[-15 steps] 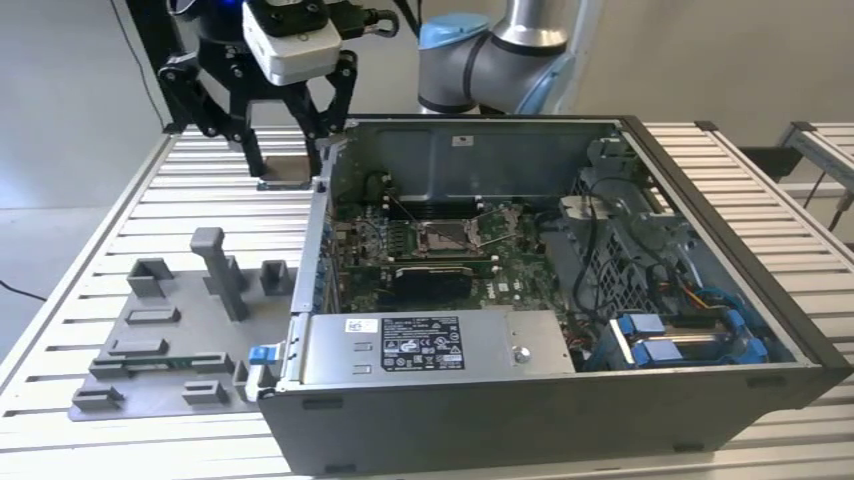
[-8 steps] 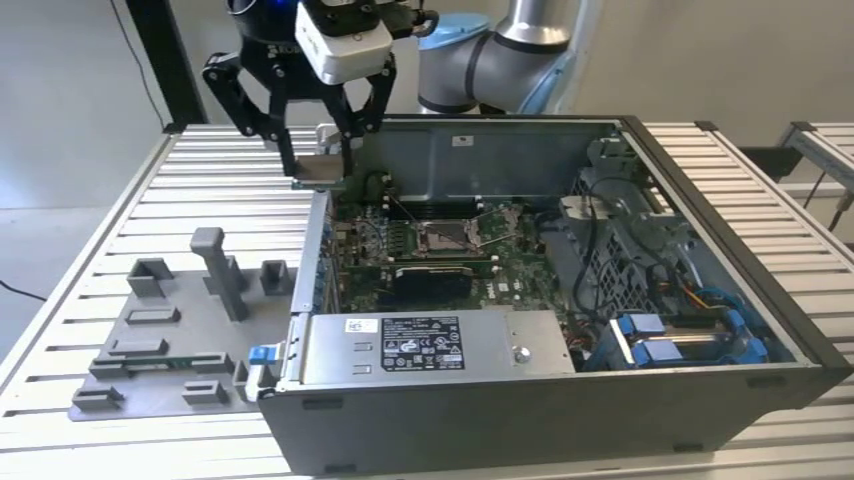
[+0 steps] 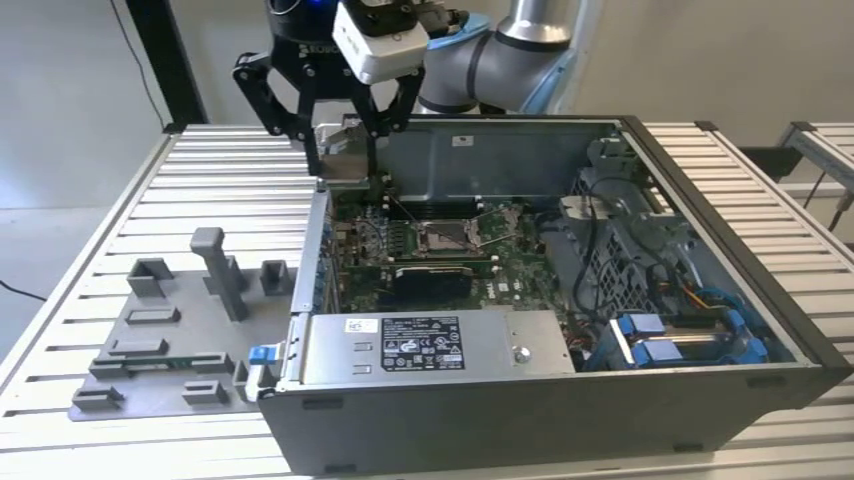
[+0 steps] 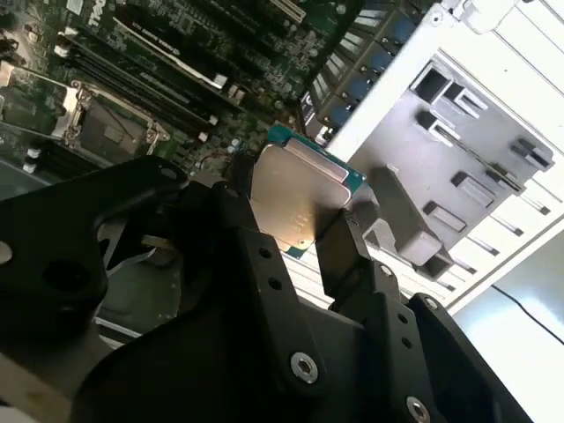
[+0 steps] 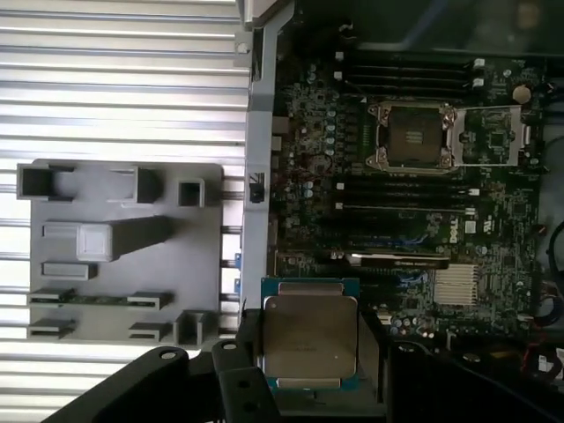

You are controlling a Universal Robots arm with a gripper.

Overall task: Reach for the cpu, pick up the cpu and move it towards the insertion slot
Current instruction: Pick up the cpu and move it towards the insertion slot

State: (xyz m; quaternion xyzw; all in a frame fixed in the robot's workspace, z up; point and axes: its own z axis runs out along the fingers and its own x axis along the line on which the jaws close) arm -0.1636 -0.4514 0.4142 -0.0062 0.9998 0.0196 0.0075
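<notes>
My gripper (image 3: 343,150) hangs over the far left corner of the open computer case, shut on the cpu (image 3: 346,162). In both wrist views the cpu (image 4: 298,194) (image 5: 310,333) is a flat silvery square with a teal rim, pinched edge to edge between the black fingers (image 4: 351,251). It is lifted clear of the table and sits above the case wall. The insertion slot (image 3: 445,237) is a metal-framed square socket in the middle of the green board, also seen in both wrist views (image 5: 412,135) (image 4: 107,123). It lies to the exterior view's right of the gripper and nearer the camera.
A grey fixture plate (image 3: 160,345) with upright blocks lies on the slatted table at the exterior view's left. The case wall (image 3: 315,250) stands between plate and board. A power supply (image 3: 427,345) fills the case front, and cables and blue connectors (image 3: 654,340) sit at the right.
</notes>
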